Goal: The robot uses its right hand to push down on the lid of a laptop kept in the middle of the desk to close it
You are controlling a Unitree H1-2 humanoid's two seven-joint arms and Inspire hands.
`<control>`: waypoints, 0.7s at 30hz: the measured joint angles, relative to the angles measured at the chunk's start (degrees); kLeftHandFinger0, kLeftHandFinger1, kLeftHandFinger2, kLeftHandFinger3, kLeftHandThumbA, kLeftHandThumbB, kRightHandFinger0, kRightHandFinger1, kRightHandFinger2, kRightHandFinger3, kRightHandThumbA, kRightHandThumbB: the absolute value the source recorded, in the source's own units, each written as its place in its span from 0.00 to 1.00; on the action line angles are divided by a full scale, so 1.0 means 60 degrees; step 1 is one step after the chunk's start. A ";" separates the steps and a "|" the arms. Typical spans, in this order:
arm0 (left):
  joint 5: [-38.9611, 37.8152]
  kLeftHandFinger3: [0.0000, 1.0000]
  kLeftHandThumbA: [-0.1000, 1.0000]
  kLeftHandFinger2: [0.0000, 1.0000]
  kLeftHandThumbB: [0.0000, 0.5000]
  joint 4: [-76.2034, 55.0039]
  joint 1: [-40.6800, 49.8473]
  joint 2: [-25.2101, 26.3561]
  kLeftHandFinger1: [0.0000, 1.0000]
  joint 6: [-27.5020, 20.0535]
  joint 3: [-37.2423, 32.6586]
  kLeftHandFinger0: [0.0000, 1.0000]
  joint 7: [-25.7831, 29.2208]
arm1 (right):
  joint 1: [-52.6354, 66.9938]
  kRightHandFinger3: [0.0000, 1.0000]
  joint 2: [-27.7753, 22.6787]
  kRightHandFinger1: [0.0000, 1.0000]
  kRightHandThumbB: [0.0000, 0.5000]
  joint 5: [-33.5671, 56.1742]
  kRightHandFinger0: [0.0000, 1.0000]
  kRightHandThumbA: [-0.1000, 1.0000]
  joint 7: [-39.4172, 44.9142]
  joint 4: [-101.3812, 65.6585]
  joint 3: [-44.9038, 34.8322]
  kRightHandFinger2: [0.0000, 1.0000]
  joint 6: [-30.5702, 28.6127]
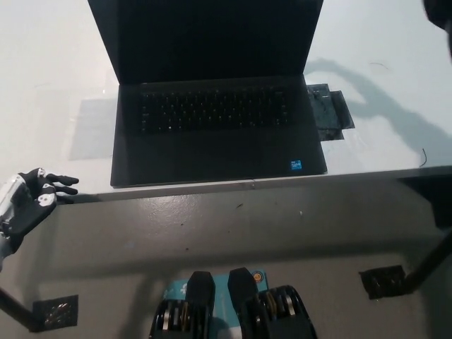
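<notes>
Head view: laptop (pixel 215 120) standing open on desk (pixel 49 78); right hand (pixel 441 15) barely showing, finger state unclear; left hand (pixel 25 205) resting open, empty. Approach step; next needs reaching lid top.

- We see a brightly lit white desk (pixel 42 63), washed out toward the top corners.
- The open laptop (pixel 215 120) reads nearly black; its keys show only faintly.
- A soft grey shadow stretches across the desk at the right, from the laptop's lid toward the right edge.
- The floor (pixel 212 233) below is dimmer, grey.
- The mostly black left hand (pixel 28 205) at the lower left looks slightly blurred.
</notes>
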 measured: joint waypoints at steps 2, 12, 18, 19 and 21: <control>0.0000 0.49 0.00 0.58 0.25 -0.0001 0.0000 0.0001 0.57 0.0005 -0.0001 0.57 0.0000 | -0.0307 0.92 0.0146 1.00 0.61 -0.0255 1.00 0.25 0.0037 0.0679 0.0222 0.95 -0.0286; -0.0007 0.51 0.00 0.61 0.21 -0.0094 0.0000 0.0002 0.58 0.0045 -0.0042 0.58 -0.0005 | -0.1064 0.90 0.0849 1.00 0.64 -0.1429 1.00 0.27 0.0190 0.3725 0.1182 1.00 -0.1790; -0.0005 0.49 0.00 0.58 0.24 -0.0087 -0.0005 0.0007 0.58 0.0035 -0.0084 0.59 -0.0066 | -0.1167 0.94 0.0997 1.00 0.76 -0.1892 1.00 0.33 0.0203 0.4738 0.1248 1.00 -0.2559; 0.0003 0.50 0.00 0.58 0.24 -0.0086 -0.0007 0.0007 0.57 0.0025 -0.0091 0.58 -0.0073 | -0.1217 0.96 0.1010 1.00 0.76 -0.1969 1.00 0.33 0.0207 0.4877 0.1269 1.00 -0.2700; 0.0005 0.50 0.00 0.57 0.23 -0.0086 -0.0007 0.0007 0.57 0.0023 -0.0096 0.57 -0.0089 | -0.1336 0.97 0.1036 1.00 0.78 -0.2122 1.00 0.32 0.0238 0.5164 0.1343 1.00 -0.2957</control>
